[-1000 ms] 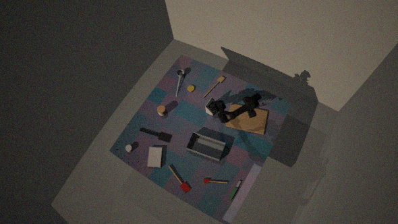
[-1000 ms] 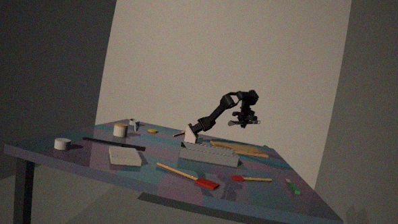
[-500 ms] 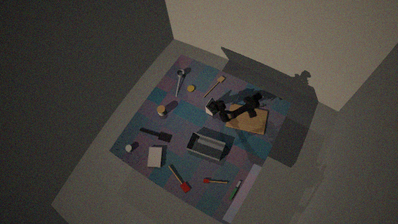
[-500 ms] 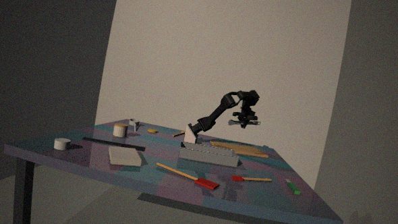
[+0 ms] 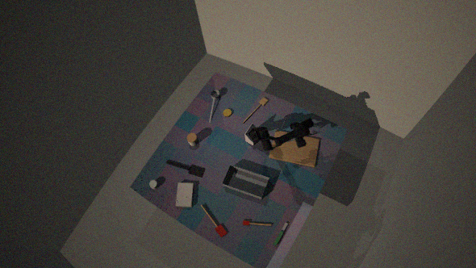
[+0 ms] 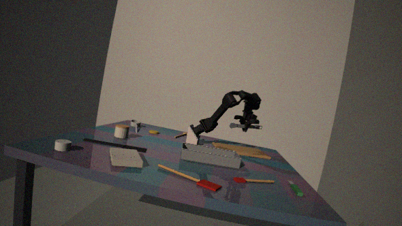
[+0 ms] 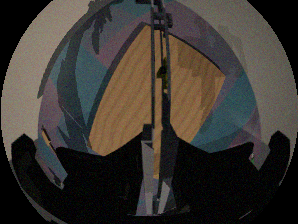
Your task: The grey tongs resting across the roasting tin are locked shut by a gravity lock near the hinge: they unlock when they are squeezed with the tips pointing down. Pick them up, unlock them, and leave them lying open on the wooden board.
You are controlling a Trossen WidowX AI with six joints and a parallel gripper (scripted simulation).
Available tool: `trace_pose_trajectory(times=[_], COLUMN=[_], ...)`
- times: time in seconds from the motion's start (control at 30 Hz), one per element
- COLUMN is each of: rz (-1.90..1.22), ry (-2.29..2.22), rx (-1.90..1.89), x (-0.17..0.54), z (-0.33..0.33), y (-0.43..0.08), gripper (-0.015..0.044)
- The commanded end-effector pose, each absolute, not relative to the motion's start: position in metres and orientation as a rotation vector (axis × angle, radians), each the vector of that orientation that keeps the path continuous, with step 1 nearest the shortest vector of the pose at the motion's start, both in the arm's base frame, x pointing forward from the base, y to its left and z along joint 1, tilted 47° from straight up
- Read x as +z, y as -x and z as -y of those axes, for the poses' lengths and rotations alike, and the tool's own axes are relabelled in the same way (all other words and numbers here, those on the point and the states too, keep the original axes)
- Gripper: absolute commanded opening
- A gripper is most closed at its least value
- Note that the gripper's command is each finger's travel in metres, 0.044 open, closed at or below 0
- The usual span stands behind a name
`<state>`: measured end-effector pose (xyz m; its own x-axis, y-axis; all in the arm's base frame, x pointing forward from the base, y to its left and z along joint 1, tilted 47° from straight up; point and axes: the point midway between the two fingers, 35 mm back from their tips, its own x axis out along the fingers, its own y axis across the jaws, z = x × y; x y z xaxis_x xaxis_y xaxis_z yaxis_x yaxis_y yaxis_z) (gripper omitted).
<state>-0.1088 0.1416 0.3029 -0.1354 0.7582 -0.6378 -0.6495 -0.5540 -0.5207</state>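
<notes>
Grey, slim and straight-armed, the metal-looking tongs (image 6: 255,126) (image 7: 153,75) lie nearly level in the air, pinched in my black tool (image 6: 246,128) (image 7: 154,135), above the flat wooden board (image 5: 295,151) (image 6: 238,150) (image 7: 122,90) near the surface's (image 5: 230,141) (image 6: 153,177) far right corner in the exterior view.

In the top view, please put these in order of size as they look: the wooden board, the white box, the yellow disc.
1. Wooden board
2. White box
3. Yellow disc
</notes>
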Motion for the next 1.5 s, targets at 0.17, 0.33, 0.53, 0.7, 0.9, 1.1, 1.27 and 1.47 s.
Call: trace_pose_trajectory(times=[0.17, 0.33, 0.53, 0.7, 0.9, 1.1, 1.27, 1.47], rz=[0.135, 0.129, 0.123, 0.120, 0.117, 0.116, 0.116, 0.118], ry=[1.150, 1.158, 1.165, 1.170, 1.175, 1.179, 1.182, 1.184], rx=[1.838, 1.834, 1.830, 1.827, 1.824, 1.821, 1.818, 1.816], x=[0.294, 0.289, 0.283, 0.279, 0.273, 0.268, 0.264, 0.258], z=[-0.150, -0.155, -0.162, -0.167, -0.174, -0.182, -0.188, -0.196], y=[0.114, 0.115, 0.117, 0.118, 0.119, 0.119, 0.119, 0.118], gripper=[-0.0150, -0.0150, -0.0150, -0.0150, -0.0150, -0.0150, -0.0150, -0.0150])
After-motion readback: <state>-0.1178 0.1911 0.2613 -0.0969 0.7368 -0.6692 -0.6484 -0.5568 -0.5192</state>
